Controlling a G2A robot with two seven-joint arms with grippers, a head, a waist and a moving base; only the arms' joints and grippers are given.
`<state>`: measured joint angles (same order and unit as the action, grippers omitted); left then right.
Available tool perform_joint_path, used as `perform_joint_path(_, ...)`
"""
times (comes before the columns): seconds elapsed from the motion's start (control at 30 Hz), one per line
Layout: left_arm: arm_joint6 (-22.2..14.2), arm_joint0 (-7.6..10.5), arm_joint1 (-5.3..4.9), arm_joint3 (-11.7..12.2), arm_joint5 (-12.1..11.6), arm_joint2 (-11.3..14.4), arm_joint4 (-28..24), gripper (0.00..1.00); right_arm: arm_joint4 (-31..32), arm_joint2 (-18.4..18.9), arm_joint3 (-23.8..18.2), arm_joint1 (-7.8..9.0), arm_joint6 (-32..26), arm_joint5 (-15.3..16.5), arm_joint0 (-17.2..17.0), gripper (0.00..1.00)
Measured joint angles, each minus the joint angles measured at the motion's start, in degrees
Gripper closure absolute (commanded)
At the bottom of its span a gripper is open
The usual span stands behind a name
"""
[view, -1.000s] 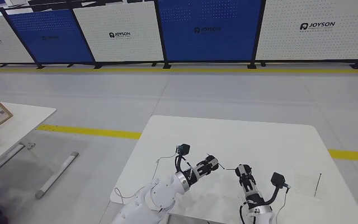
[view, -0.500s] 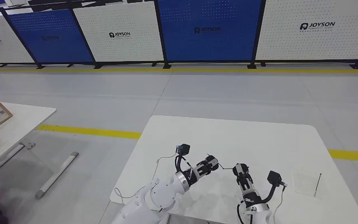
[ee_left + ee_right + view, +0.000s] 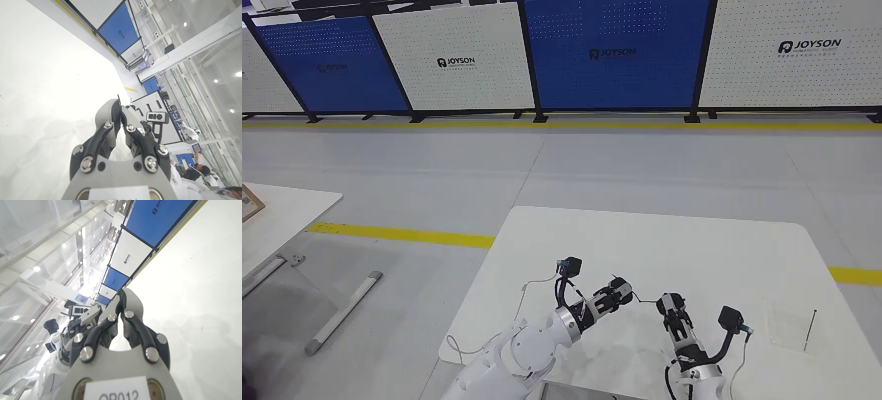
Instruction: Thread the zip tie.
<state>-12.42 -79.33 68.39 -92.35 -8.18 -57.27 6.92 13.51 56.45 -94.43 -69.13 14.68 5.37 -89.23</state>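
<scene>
Blue and white pegboard panels stand beyond the grey floor, and nearer is the white desk. Low over its near side the left gripper is pressed together on the zip tie — a thin black strip whose tip pokes past the fingertips. Just beside it the right gripper is closed tight too; whether it also pinches the tie I cannot tell. Well apart, towards the desk's right edge, lies a clear sheet — with a thin black stick along its side.
</scene>
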Motion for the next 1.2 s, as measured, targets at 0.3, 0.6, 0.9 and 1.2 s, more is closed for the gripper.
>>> perform_joint_path(0.3, 0.00, 0.00, 0.00, 0.00, 0.00, 0.00, 0.00, 1.00, 0.39, 1.89, -0.89, -0.12, 0.19, 2.30, -1.89, 1.00)
perform_joint_path(0.6, 0.00, 0.00, 0.00, 0.00, 0.00, 0.00, 0.00, 1.00, 0.97, 2.52, -0.97, -0.68, -0.24, 1.41, -2.03, 1.00)
perform_joint_path(0.9, 0.00, 0.00, 0.00, 0.00, 0.00, 0.00, 0.00, 1.00, 2.12, 1.82, -0.60, -1.50, -0.24, -0.44, -1.63, 1.00)
perform_joint_path(1.2, 0.00, 0.00, 0.00, 0.00, 0.00, 0.00, 0.00, 1.00, 2.88, 3.00, -1.36, -1.84, 1.72, 2.15, -3.53, 1.00)
